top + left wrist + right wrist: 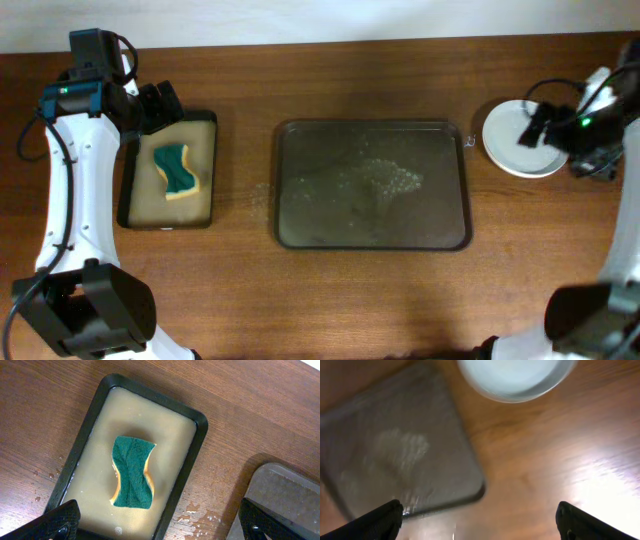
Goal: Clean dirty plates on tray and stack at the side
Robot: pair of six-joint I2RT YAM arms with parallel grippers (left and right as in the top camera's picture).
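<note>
My right pincer (480,525) hangs with its fingers spread wide, gripping nothing, over the white plates (512,377). In the wrist view they show at the top edge, well beyond the fingertips. They sit on the surface (400,300) just beside the right edge of the big brown tray (320,200), which shows wet smears. I cannot count the plates. My left pincer (160,527) is equally wide and holds nothing, over the small black tray (200,425) where a green sponge (132,472) lies.
</note>
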